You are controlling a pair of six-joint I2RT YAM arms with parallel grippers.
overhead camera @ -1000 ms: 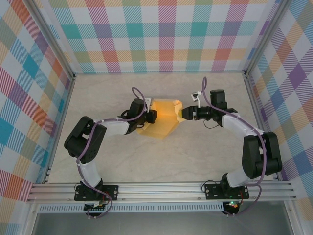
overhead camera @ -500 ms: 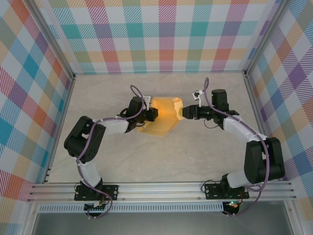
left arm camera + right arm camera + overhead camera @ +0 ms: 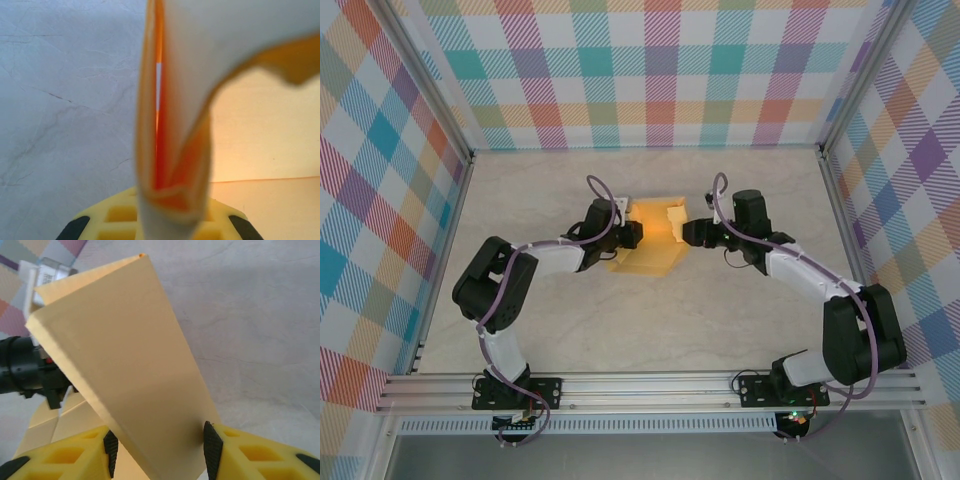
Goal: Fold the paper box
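Paper box (image 3: 655, 248) is lying in the middle of the table (image 3: 520, 300), flanked by both grippers.
The left gripper (image 3: 634, 235) is pinching its doubled left edge tight. The right gripper (image 3: 688, 232) is straddling the raised flap (image 3: 135, 350), jaws half apart; whether it is gripping I cannot tell. The card is lying to its left, so the flap probably needs pushing that way.

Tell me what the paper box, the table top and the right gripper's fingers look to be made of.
The paper box: thin yellow-orange card, matte; it creases sharply and glows where backlit. The table top: pale stone-look surface with faint veins, possibly laminate; low sheen. The right gripper's fingers: yellow plastic with recessed pockets, likely printed or moulded; black pads, probably rubber.
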